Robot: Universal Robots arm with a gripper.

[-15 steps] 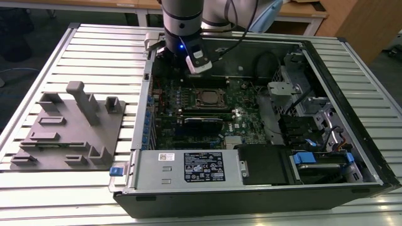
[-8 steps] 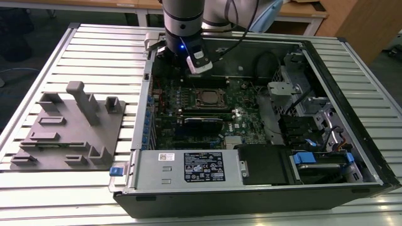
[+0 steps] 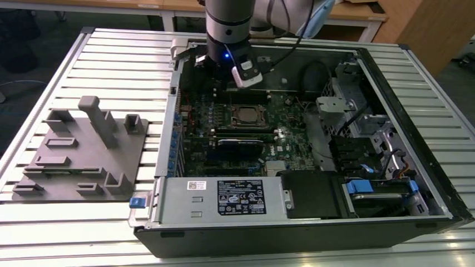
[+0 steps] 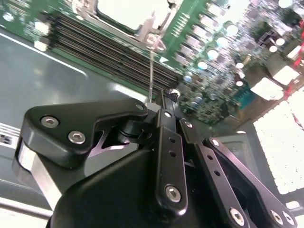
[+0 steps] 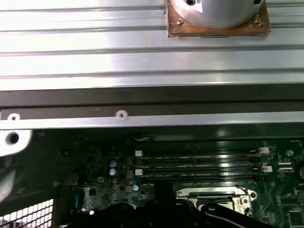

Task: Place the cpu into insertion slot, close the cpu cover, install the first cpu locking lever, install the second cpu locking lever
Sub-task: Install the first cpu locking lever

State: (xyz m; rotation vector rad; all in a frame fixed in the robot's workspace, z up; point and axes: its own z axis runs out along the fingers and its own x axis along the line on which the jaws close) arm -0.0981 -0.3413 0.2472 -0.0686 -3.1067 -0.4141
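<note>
One locking lever point(image 4: 151, 71) is clenched by the end effector point(image 4: 159, 100) in second wrist view.

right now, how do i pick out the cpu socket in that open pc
Start at the open computer case on the slatted table and look at its green motherboard. Near the board's middle sits the insertion slot: the one square socket with a silvery rim, unlike the long narrow black slots beside it.
</note>
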